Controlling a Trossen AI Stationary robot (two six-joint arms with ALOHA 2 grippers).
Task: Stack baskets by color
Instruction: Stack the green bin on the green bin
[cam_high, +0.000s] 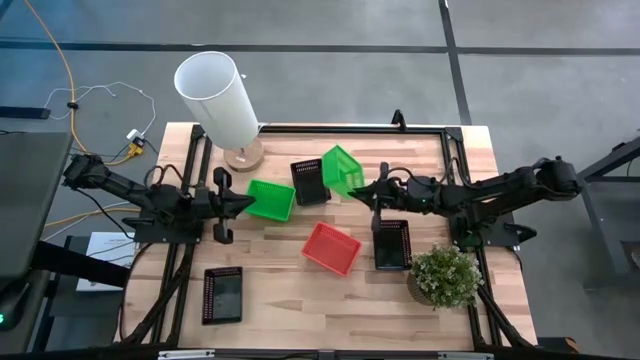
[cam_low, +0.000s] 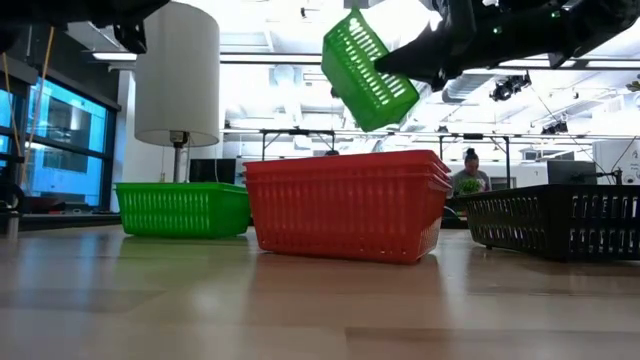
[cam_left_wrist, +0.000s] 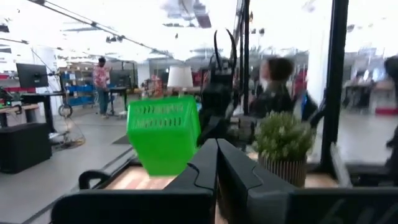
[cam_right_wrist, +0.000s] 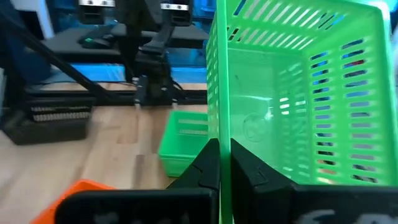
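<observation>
Pinched by one wall in my shut right gripper, a green basket hangs tilted in the air so I can nest it into the green basket on the table, just beside my empty, shut left gripper.

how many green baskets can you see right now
2 visible. One green basket hangs tilted in the air, held by the right gripper; the other green basket sits on the table by the left gripper. Nested ones could be hidden.
</observation>
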